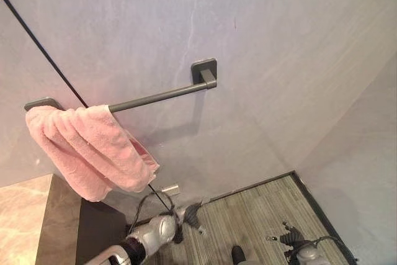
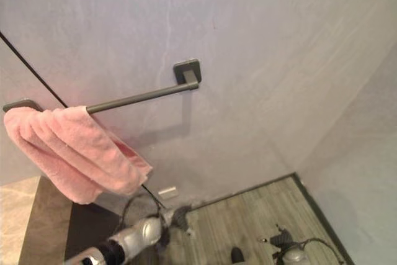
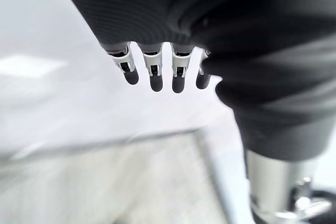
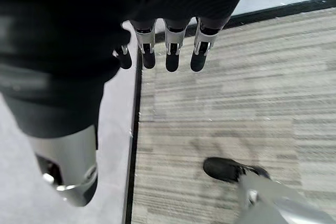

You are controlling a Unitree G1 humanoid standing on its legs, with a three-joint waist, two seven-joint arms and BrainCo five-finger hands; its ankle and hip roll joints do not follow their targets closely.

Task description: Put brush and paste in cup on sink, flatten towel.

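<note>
My left hand (image 3: 157, 72) and right hand (image 4: 168, 51) hang low with fingers straight and empty, since the bunched pink terry towel (image 1: 87, 150) crowds the left end of the dark metal wall rail (image 1: 158, 96), not yet flattened.

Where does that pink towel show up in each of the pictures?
Left eye view: the pink towel hangs bunched over the left end of the grey towel bar, left of centre.
Right eye view: the pink towel hangs on the same bar end, nearer the left edge.
Left wrist view: not in it.
Right wrist view: not in it.
Shared landmark: the bar's square wall mount.
</note>
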